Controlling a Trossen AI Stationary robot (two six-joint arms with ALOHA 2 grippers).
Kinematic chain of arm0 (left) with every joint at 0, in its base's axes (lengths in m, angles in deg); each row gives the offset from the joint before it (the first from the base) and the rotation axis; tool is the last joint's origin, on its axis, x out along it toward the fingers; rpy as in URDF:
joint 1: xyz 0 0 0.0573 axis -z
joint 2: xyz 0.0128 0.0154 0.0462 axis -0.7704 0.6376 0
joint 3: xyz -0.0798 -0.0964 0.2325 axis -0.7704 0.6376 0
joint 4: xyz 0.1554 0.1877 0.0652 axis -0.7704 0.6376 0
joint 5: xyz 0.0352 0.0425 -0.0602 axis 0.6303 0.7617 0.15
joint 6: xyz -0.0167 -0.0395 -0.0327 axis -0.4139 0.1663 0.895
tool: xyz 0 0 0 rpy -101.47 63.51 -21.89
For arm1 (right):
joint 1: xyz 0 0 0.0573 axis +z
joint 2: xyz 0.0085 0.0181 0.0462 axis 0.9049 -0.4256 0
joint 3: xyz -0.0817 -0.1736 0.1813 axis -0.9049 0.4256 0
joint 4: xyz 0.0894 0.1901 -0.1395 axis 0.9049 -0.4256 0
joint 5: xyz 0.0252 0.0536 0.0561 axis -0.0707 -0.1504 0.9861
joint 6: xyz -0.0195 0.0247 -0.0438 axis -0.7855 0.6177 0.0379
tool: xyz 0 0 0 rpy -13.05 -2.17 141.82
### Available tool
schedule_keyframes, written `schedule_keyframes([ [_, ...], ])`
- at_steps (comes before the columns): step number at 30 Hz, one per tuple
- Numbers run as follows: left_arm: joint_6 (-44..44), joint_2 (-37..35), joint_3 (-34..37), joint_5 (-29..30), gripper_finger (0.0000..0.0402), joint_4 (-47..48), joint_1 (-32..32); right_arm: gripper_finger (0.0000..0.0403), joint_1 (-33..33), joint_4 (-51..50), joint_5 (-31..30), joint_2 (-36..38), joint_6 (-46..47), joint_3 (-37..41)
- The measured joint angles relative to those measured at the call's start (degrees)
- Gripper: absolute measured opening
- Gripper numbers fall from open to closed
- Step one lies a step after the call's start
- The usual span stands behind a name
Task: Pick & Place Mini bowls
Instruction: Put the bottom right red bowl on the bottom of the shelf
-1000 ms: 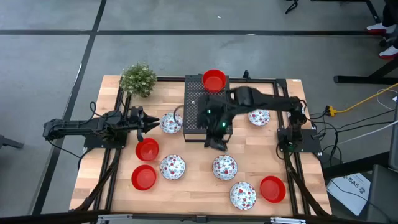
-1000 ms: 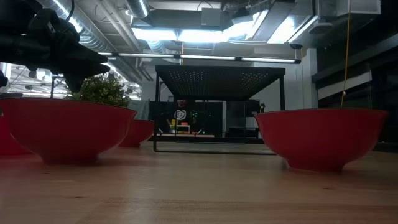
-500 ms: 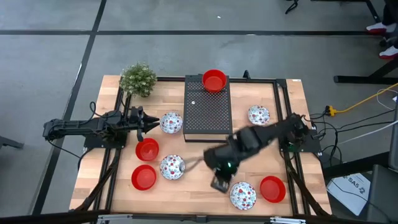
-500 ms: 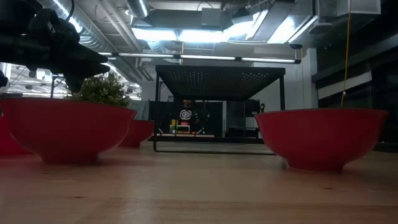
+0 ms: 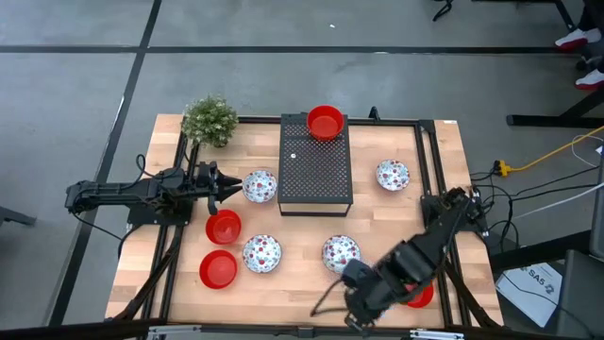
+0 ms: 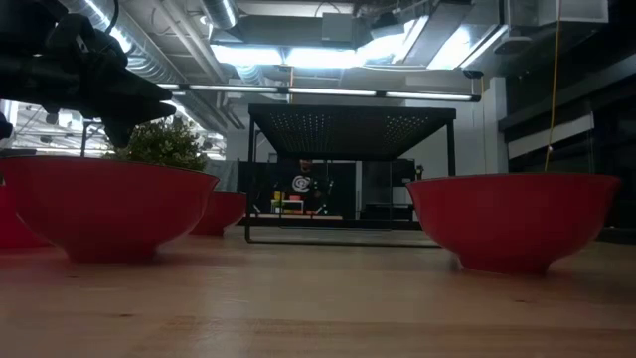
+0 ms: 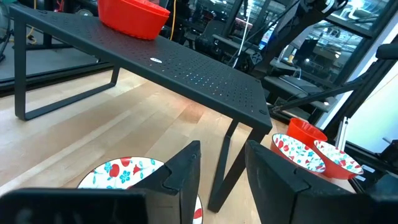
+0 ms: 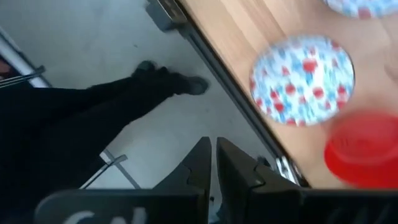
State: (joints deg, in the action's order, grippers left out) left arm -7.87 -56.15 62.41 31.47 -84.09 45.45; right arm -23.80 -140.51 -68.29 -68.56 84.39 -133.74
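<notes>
Right arm (image 5: 396, 279) swung off; red bowl (image 5: 325, 122) tops box (image 5: 315, 163).

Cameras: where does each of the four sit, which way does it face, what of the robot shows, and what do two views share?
High: overhead, straight down; both arms, left gripper, perforated box.
Low: tabletop height, level across; dark arm part at upper left, red bowl.
Left wrist: past own fingers toward the box.
Right wrist: past own shut fingers, over the table edge; floral bowl.
Shared: red bowl on the box, in high and left wrist.
</notes>
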Motion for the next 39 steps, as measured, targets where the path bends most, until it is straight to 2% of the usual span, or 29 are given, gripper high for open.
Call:
schedule_keyframes([
  [5,0.0,0.0,0.0,0.0,0.0121,0.0,-0.01,0.0028,4.41,-6.18,-1.58,0.0,7.05,0.01],
  [11,0.01,-0.02,0.0,0.0,0.0122,-0.02,-0.01,0.0028,8.59,-6.38,-3.87,-0.56,10.78,0.92],
  [22,0.0,0.0,0.01,0.01,0.0118,-0.02,-0.01,0.0028,12.18,-6.4,-4.04,-5.17,13.21,0.92],
  [26,0.0,-0.02,0.0,0.0,0.0118,-0.02,0.01,0.0028,12.73,-6.28,-6.36,-6.54,12.0,1.33],
  [31,0.02,-0.02,0.0,0.0,0.0119,-0.01,0.0,0.0028,13.31,-6.33,-6.0,-5.63,11.9,8.46],
  [36,0.02,0.0,0.02,0.01,0.012,-0.02,0.01,0.0028,13.66,-6.56,0.15,-4.63,12.4,16.94],
  [39,0.0,0.0,0.0,0.0,0.0118,-0.02,0.01,0.0029,13.66,-6.44,1.53,-4.62,12.27,19.69],
])
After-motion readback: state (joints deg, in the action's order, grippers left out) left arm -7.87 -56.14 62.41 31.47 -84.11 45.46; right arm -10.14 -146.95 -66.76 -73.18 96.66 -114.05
